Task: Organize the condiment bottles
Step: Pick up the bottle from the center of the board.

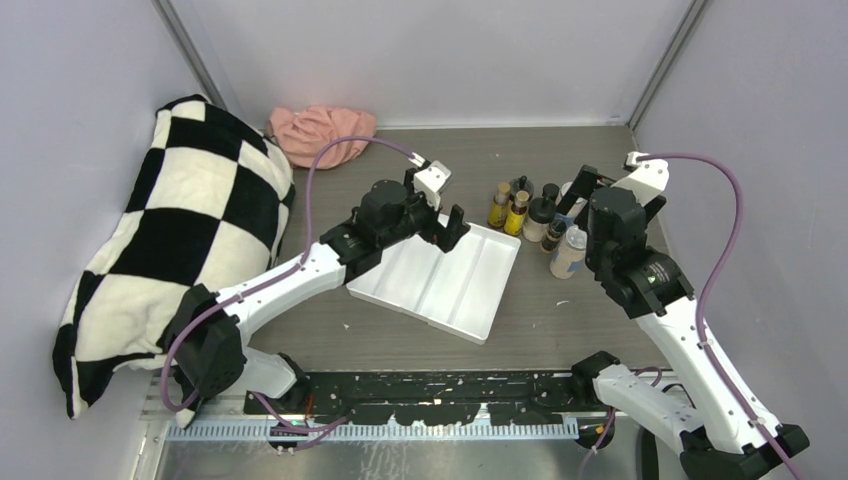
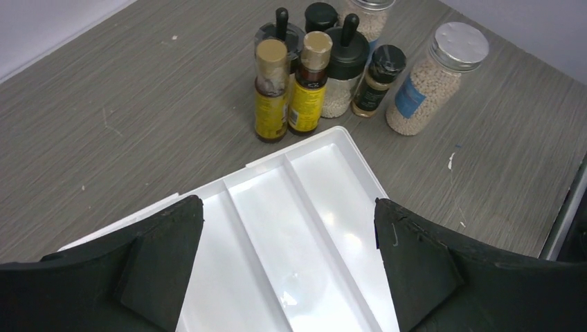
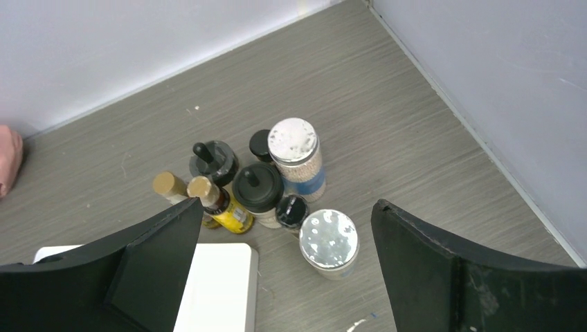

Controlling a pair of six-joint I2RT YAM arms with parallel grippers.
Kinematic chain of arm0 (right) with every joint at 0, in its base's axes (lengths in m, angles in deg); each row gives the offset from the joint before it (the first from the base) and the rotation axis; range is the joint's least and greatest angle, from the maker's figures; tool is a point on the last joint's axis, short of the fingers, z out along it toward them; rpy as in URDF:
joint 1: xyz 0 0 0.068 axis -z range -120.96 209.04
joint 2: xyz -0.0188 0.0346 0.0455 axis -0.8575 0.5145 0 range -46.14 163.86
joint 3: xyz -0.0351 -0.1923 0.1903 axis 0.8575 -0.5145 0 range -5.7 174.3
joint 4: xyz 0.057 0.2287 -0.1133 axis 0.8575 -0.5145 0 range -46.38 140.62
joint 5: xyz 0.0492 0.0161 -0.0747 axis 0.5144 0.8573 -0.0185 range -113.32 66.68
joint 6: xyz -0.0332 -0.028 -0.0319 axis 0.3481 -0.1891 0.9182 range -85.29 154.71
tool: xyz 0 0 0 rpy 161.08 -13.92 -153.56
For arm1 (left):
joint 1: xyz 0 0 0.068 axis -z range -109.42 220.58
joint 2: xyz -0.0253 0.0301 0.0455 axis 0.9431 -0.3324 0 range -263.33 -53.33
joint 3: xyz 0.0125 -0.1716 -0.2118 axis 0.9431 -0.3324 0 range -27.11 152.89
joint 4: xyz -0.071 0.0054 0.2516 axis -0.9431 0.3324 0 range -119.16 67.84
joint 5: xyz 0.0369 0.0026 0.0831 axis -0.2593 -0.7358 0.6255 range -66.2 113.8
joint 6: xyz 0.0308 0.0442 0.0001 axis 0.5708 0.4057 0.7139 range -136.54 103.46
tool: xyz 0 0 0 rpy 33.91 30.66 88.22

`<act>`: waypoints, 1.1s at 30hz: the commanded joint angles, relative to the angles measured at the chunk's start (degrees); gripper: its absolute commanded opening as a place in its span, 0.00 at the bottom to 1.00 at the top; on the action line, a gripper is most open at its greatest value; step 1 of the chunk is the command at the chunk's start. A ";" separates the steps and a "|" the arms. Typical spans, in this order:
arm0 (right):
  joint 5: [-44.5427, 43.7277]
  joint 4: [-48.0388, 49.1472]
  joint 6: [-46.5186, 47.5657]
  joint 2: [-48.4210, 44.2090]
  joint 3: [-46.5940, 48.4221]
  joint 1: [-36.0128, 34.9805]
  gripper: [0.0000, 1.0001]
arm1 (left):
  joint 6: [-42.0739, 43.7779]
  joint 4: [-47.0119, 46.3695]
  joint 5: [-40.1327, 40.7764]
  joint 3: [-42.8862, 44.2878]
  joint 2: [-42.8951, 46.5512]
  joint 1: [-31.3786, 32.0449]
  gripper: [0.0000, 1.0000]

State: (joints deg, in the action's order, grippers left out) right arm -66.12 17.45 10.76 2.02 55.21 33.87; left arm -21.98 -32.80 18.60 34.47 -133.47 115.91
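Observation:
The condiment bottles stand in a tight cluster on the table, just past the far right corner of a white divided tray [image 1: 440, 285]. It holds two slim yellow brown-capped bottles [image 2: 271, 90] [image 2: 309, 86], two black-lidded beige jars [image 3: 257, 188] [image 3: 213, 159], two tiny dark bottles [image 3: 291, 209] [image 3: 260, 143] and two clear silver-lidded shakers [image 3: 329, 238] [image 3: 295, 149]. My left gripper [image 2: 287, 202] is open and empty above the tray's far end. My right gripper [image 3: 287, 204] is open and empty above the cluster's right side, by the far shaker.
A black-and-white checkered cushion [image 1: 170, 240] fills the left side. A pink cloth [image 1: 320, 130] lies at the back. Grey walls close in the back and both sides, with the right wall close to the bottles.

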 commanded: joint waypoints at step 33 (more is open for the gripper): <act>-0.30 31.89 1.49 12.77 3.12 6.90 0.97 | 5.16 -46.92 -2.23 0.14 -26.31 0.58 0.89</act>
State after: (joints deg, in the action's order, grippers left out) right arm -67.17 43.22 12.45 14.20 55.38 39.33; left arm -18.72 -71.99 15.37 31.26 -158.61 116.34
